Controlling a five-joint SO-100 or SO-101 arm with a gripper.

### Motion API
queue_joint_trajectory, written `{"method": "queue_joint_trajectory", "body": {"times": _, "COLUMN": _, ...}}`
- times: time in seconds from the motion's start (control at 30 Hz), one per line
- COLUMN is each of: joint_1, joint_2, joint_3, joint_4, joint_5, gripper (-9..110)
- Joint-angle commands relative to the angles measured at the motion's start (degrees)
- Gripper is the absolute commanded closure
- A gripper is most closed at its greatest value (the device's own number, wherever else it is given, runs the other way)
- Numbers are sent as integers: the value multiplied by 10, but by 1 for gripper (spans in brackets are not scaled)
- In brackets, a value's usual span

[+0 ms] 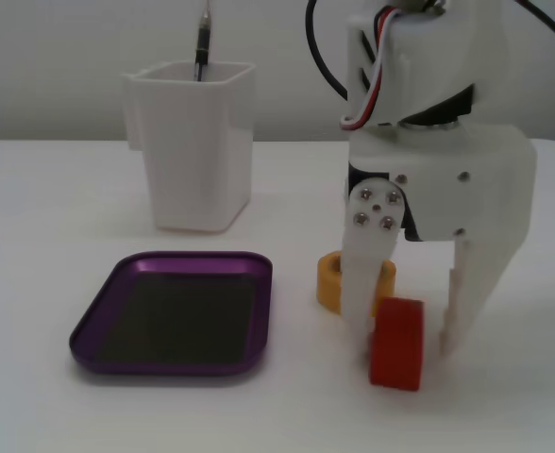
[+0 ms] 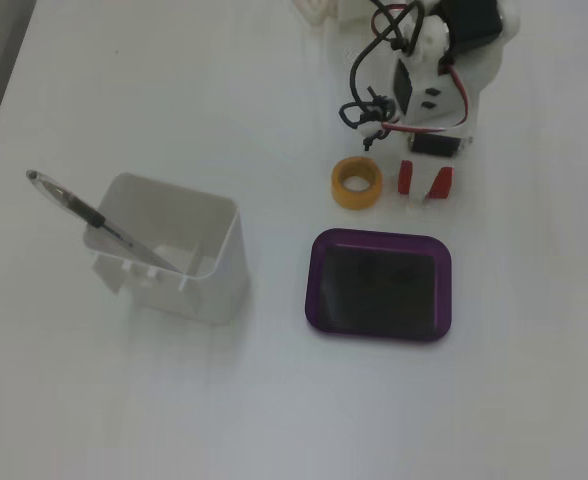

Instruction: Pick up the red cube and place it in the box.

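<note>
The red cube (image 1: pixel 397 344) lies on the white table, right of the purple box (image 1: pixel 89 326), which has nothing in it. My gripper (image 1: pixel 405 347) is lowered over the cube and open, one white finger on each side. The left finger (image 1: pixel 362 302) touches or nearly touches the cube, and a small gap shows at the right finger (image 1: pixel 459 311). From above, the gripper (image 2: pixel 421 192) hides the cube's middle, so the red cube (image 2: pixel 404 178) shows as two patches just beyond the box (image 2: pixel 314 290).
A yellow tape roll (image 1: pixel 330 283) sits just behind and left of the cube, close to the left finger; from above the roll (image 2: pixel 357 184) lies beside the gripper. A tall white cup (image 1: pixel 194 142) holding a pen (image 1: pixel 203 42) stands behind the box.
</note>
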Motion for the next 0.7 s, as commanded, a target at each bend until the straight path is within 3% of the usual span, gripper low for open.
{"method": "queue_joint_trajectory", "body": {"times": 0.0, "joint_1": -1, "joint_2": 6, "joint_3": -18, "joint_4": -3, "joint_5": 3, "gripper": 102}}
{"method": "queue_joint_trajectory", "body": {"times": 0.3, "joint_1": 4, "joint_2": 91, "joint_3": -101, "joint_4": 25, "joint_5": -6, "gripper": 102}}
{"method": "queue_joint_trajectory", "body": {"times": 0.67, "joint_1": 26, "joint_2": 275, "joint_3": -145, "joint_4": -24, "joint_5": -126, "gripper": 102}}
